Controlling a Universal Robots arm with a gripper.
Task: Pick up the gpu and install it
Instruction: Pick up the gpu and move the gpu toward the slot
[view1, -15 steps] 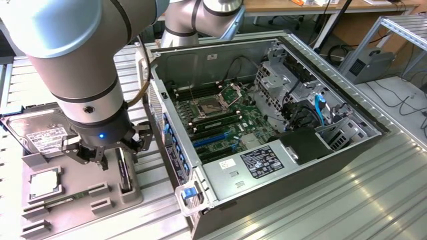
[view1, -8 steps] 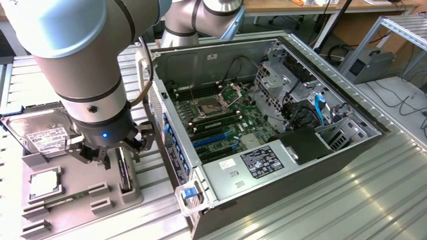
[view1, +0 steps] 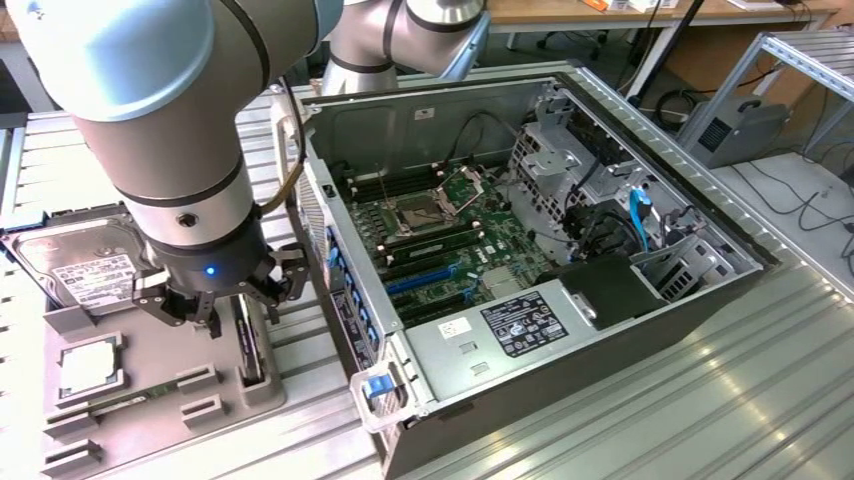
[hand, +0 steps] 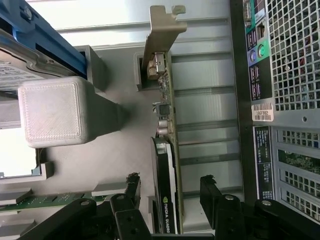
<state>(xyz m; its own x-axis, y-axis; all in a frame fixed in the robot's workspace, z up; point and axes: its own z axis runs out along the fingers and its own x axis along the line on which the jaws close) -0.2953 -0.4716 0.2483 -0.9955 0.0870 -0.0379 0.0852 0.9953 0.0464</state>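
gpu (hand: 166, 165): on edge in a slot of the grey holder (hand: 122, 165) on the bench (view1: 694, 400), outside the case (view1: 367, 130). The bracket (hand: 162, 30) end reaches past the holder's edge.
claw (hand: 171, 182): spread, one finger (hand: 134, 187) on each side of the gpu. There is a gap on both sides and it is gripping nothing.
claw, exterior view (view1: 220, 315): low over the holder, at the exterior view's left of the case.
hidden: the gpu end away from the bracket is cut off behind the claw links. The "Quadro" print on the cooler runs out of frame.
hidden, exterior view: the gpu (view1: 250, 352) is just a dark sliver under the claw, and the arm (view1: 174, 120) covers the rest.
unclear: the blue part (hand: 47, 37) by the post is cut off, so I can't tell what it is.
post (hand: 50, 110): grey block on the holder, apart from the gpu, with bare holder floor between.
memory stick (hand: 45, 200): green, lying flat in the holder beside one finger.
hard drive (view1: 83, 265): on the same holder, well apart from the gpu.
cpu (view1: 87, 367): flat in a holder pocket near the stick.
case rear (hand: 295, 60): mesh and ports beyond the other finger, with bench slats between.
case inside: lid off, board (view1: 454, 240) exposed.
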